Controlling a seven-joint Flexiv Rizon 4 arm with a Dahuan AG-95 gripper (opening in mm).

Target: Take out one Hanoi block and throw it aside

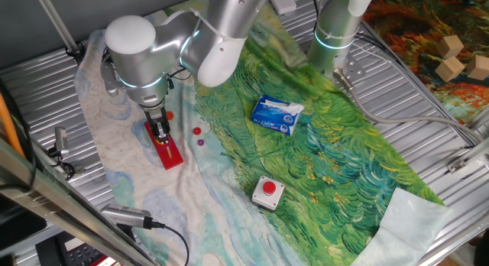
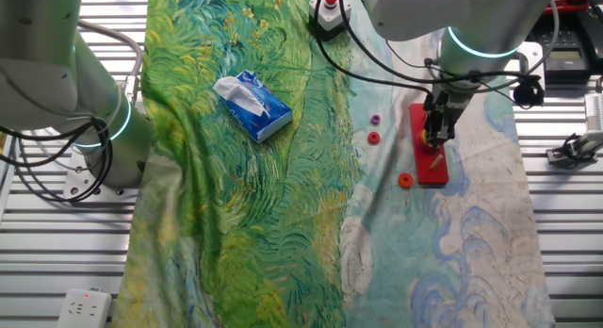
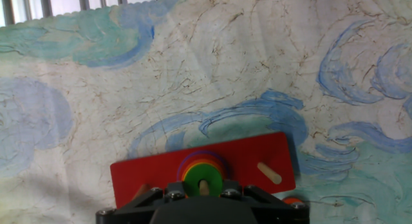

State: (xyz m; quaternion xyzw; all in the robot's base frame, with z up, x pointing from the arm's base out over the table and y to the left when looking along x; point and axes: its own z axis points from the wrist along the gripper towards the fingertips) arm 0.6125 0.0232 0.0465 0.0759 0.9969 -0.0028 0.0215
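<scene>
The green Hanoi block (image 3: pixel 203 173) is seen on top of a stack on a peg of the red board (image 3: pixel 257 156), near the cloth's pale edge. The gripper (image 1: pixel 161 133) hangs over it; whether the jaws are open cannot be told. If lifted crooked, the block could be caught on the peg and the board dragged

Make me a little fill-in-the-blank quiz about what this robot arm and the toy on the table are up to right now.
1. The gripper hangs right above the ____ board.
2. In the hand view, the top disc on the peg is the ____ Hanoi block.
3. The tissue pack lies on the ____ part of the cloth.
4. The white box carries a round ____ button.

Missing words: red; green; green; red
</scene>
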